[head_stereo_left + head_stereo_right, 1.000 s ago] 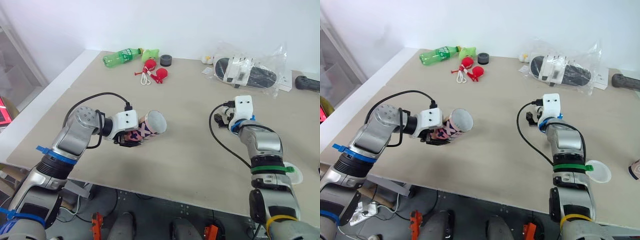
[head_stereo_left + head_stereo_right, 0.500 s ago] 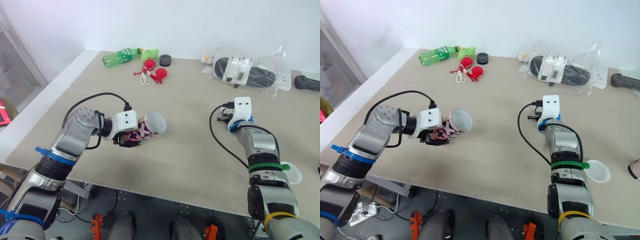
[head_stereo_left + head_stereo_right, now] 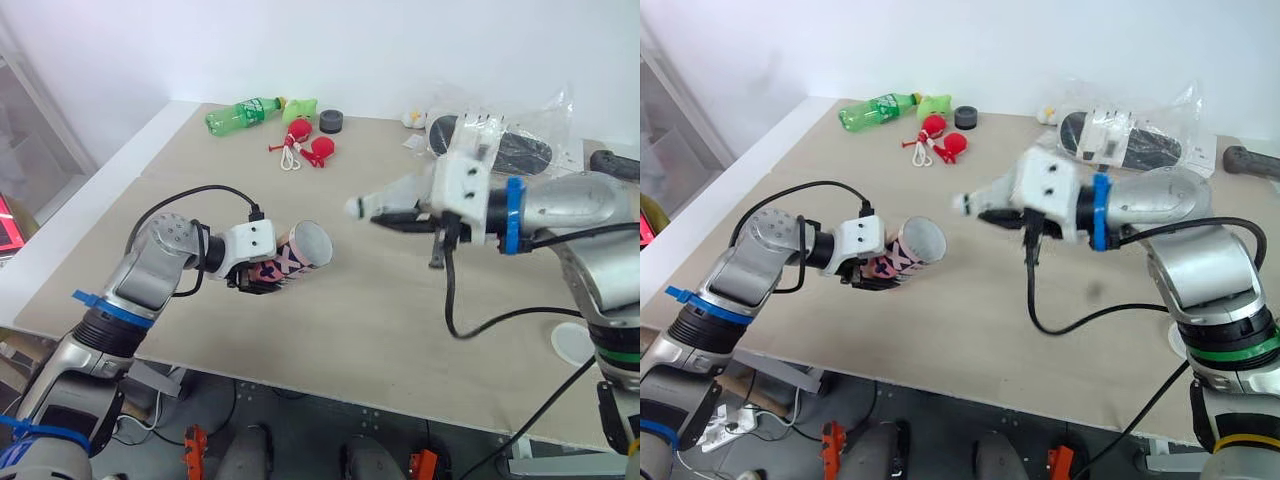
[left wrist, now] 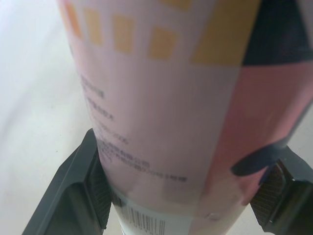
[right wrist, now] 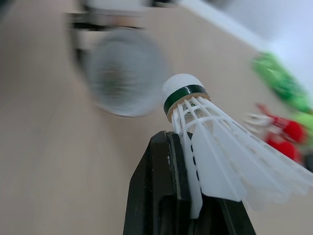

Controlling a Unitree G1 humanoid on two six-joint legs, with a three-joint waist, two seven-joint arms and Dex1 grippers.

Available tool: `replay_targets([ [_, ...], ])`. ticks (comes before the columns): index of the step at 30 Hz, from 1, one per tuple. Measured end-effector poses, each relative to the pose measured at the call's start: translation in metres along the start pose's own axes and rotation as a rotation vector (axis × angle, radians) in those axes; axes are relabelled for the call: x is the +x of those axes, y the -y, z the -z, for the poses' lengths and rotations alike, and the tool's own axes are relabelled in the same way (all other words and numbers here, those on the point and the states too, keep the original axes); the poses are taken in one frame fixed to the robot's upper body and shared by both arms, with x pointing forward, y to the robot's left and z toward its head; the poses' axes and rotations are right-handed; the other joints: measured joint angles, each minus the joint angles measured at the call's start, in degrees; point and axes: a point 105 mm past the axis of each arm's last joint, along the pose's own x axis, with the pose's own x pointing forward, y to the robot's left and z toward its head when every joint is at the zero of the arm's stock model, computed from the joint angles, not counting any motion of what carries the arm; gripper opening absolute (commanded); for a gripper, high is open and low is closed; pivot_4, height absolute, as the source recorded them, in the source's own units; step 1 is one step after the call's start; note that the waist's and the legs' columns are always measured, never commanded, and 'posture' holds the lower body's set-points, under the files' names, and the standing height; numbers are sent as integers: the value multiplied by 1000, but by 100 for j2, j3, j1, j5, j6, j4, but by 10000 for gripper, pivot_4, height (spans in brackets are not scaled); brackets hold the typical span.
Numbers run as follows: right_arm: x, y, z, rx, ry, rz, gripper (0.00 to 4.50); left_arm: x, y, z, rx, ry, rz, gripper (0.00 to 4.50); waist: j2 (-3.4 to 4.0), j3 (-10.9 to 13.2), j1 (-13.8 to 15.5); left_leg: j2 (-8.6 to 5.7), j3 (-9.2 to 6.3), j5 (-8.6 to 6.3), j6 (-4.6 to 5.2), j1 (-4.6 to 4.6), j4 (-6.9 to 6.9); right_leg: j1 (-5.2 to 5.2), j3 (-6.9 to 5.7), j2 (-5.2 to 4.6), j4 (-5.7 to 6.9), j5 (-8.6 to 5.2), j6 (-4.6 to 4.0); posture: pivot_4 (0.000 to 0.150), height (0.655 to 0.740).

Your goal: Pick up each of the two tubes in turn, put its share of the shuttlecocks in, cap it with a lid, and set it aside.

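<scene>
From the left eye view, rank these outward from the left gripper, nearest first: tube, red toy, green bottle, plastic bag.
1. The tube, held in the left gripper itself.
2. The red toy, ahead toward the back of the table.
3. The green bottle, farther back, near the rear edge.
4. The plastic bag, across at the back right.

Clock read in the head view, 12 pointing away from the robot, centred on the tube (image 3: 300,255) mouth.
- 1–2 o'clock: free air up to the shuttlecock (image 3: 375,205) cork; bare table (image 3: 380,300) beneath.
- 11–12 o'clock, well apart at the far edge: green bottle (image 3: 243,112), red toy (image 3: 310,142), black ring (image 3: 332,121).
- 2 o'clock, far: plastic bag (image 3: 535,135).
- 4 o'clock: black cable (image 3: 447,300) loops low; white lid (image 3: 573,342) sits beyond it.
</scene>
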Motion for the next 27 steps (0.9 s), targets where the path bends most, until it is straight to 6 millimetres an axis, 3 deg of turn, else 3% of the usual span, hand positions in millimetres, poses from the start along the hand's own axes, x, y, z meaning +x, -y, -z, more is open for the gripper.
replay_targets([
  [5, 17, -5, 5, -77, -69, -32, 1256, 1, 0, -1, 0, 5, 3, 30638, 0, 0, 11, -5, 6, 0, 1, -1, 0, -1, 1, -9, 0, 1, 0, 1500, 7400],
  [11, 37, 3, 0, -111, -53, -12, 1256, 1, 1, -2, 2, 8, 3, 30638, -1, 0, 25, -8, 4, 1, 1, -3, 1, 0, -1, -9, 1, 14, -24, 1500, 7400],
  [17, 44, 7, -13, -155, -21, -8, 1256, 2, 1, -2, 2, 10, 3, 30638, -1, 0, 28, -8, 1, 1, 1, -4, 0, 1, -4, -8, 1, 15, -25, 1500, 7400],
  [18, 46, 6, -15, -155, -10, -13, 7142, 2, 1, -3, 2, 10, 2, 30638, -1, 0, 28, -8, 1, 1, 1, -4, 1, 1, -4, -7, 1, 15, -25, 1500, 7400],
  [20, 48, 4, -18, -153, 4, -21, 11088, 2, 1, -3, 1, 11, 1, 30638, -1, 0, 28, -8, 1, 1, 1, -4, 1, 1, -4, -8, 2, 15, -25, 1500, 7400],
  [27, 37, 8, -29, -155, 27, -25, 42429, 2, 1, -2, 1, 11, -1, 30638, -1, 0, 29, -7, -1, 1, 1, -4, 2, 2, -7, -8, 2, 17, -27, 1500, 7400],
])
